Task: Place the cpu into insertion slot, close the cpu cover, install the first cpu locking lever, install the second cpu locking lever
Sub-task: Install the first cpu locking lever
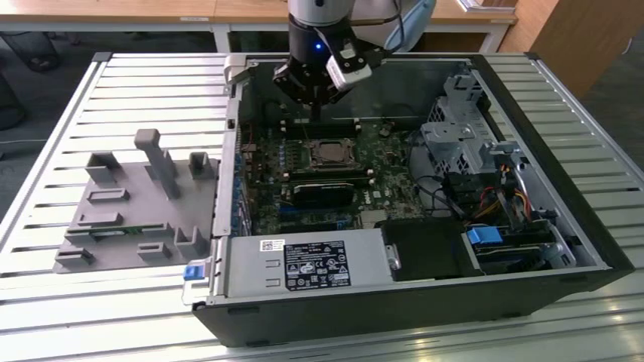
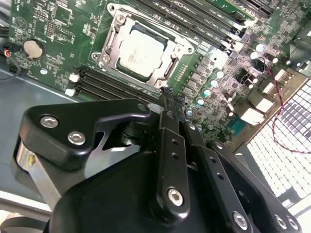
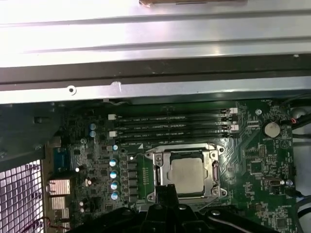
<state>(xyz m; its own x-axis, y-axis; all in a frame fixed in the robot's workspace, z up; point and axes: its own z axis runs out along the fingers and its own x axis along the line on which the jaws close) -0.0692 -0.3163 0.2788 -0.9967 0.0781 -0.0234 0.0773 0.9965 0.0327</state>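
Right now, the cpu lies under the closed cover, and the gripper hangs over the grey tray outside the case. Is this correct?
One part is wrong: the gripper hangs inside the case, close beside the cpu, not over the grey tray, as the exterior view shows. The cpu does lie under the closed cover.

**A:** Where should you begin on the arm's looks?

**B:** Take the blue light (image 1: 318, 47) on the wrist. Above it you see a silvery-grey tube (image 1: 320, 11), and beside it a pale camera block (image 1: 349, 72) (boxy, hard-edged). Below it your gripper (image 1: 315, 113) is matt black.

**A:** And close up?

**B:** In the second wrist view, rounded black link plates (image 2: 82, 128) carry silver socket-head screws (image 2: 175, 196). The black fingers (image 2: 167, 145) taper narrow.
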